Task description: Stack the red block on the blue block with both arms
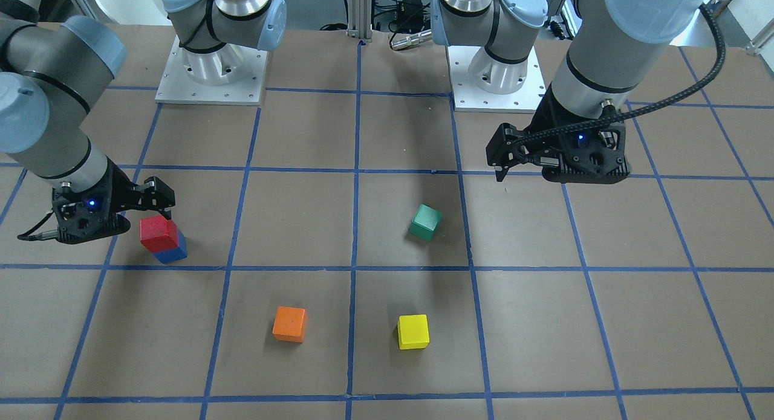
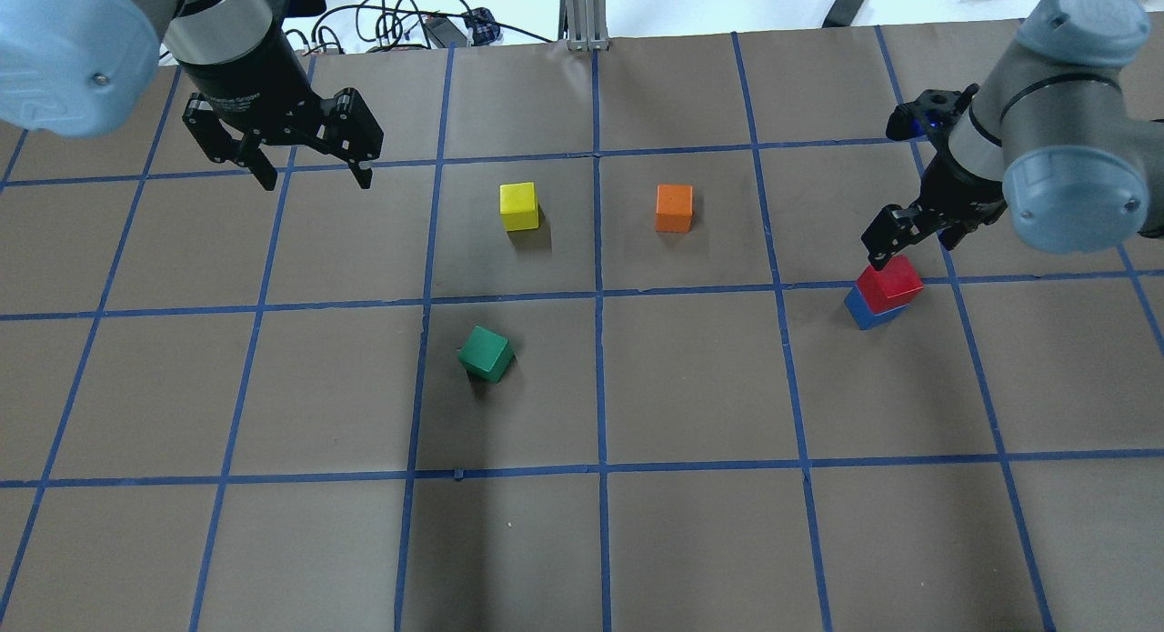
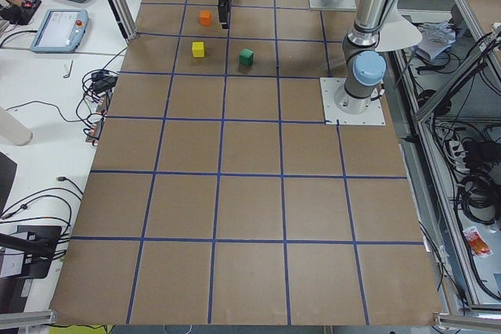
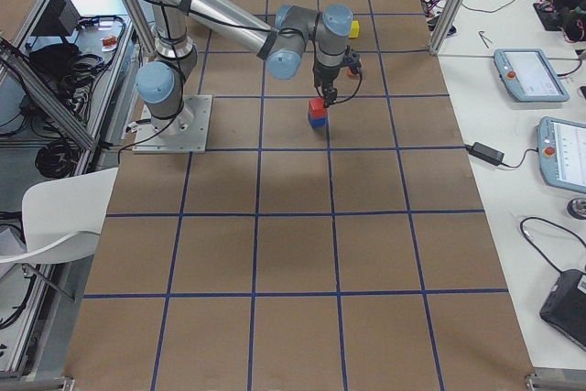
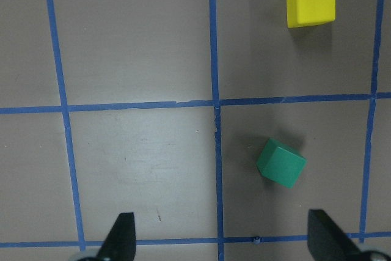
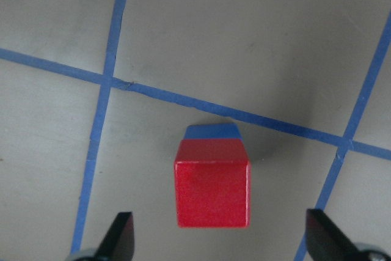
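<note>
The red block sits on top of the blue block, slightly offset, on the table at the robot's right. The stack also shows in the overhead view, red block over blue block. My right gripper hovers just above the stack, open, with nothing between its fingers. In the right wrist view the red block lies between and ahead of the spread fingertips, with a strip of the blue block beyond it. My left gripper is open and empty, high over the far left.
A green block lies turned near the middle. A yellow block and an orange block sit side by side farther out. The two arm bases stand at the robot's edge of the table.
</note>
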Action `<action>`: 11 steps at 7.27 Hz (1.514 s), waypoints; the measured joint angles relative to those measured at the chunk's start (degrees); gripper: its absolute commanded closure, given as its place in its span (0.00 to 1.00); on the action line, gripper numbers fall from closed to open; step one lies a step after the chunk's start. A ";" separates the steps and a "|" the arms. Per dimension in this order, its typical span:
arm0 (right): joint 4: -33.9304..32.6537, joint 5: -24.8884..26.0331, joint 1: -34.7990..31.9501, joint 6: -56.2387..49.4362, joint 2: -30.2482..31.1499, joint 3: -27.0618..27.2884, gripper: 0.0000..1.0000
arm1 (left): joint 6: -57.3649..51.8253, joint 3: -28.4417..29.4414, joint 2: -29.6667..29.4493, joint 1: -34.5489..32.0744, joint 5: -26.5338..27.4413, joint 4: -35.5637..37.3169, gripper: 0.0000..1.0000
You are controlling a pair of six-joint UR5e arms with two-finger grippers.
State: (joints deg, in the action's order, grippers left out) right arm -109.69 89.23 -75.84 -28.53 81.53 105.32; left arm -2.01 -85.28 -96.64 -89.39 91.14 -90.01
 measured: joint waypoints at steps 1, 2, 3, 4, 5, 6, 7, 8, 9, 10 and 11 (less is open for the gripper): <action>7.67 0.02 -0.05 3.34 2.44 -3.47 0.00 | -0.01 0.05 0.02 0.00 0.00 -0.03 0.00; 14.38 -0.02 -0.18 7.45 4.55 -6.74 0.00 | -0.01 0.12 0.07 0.00 -0.01 -0.06 0.00; 19.50 -0.07 -0.73 12.13 6.60 -9.45 0.00 | -0.21 0.30 0.10 0.00 0.01 -0.03 0.00; 21.57 -0.08 -2.23 16.84 8.02 -10.70 0.00 | -0.51 0.57 0.12 0.01 0.02 0.00 0.00; 22.25 -0.10 -4.74 21.07 9.06 -11.12 0.00 | -0.59 0.70 0.12 0.05 -0.04 -0.03 0.00; 22.43 -0.16 -7.58 23.69 9.87 -11.14 0.00 | -0.62 0.67 0.08 0.08 -0.03 -0.02 0.00; 22.51 -0.27 -10.21 25.97 10.67 -11.02 0.00 | -0.65 0.59 0.08 0.08 -0.01 0.04 0.00; 22.56 -0.35 -12.41 28.34 11.11 -10.94 0.00 | -0.69 0.49 0.13 0.09 0.02 0.08 0.00; 22.54 -0.41 -14.10 29.77 11.23 -10.88 0.00 | -0.70 0.43 0.18 0.09 0.06 0.09 0.00; 22.48 -0.69 -14.82 30.25 11.25 -10.86 0.00 | -0.74 0.42 0.20 0.09 0.08 0.10 0.00; 22.48 -0.68 -14.89 30.37 11.39 -10.88 0.00 | -0.77 0.42 0.22 0.09 0.09 0.10 0.00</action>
State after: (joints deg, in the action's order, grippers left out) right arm -87.22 88.55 -90.73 1.84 92.93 94.43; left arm -2.78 -84.86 -96.42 -89.30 91.23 -89.91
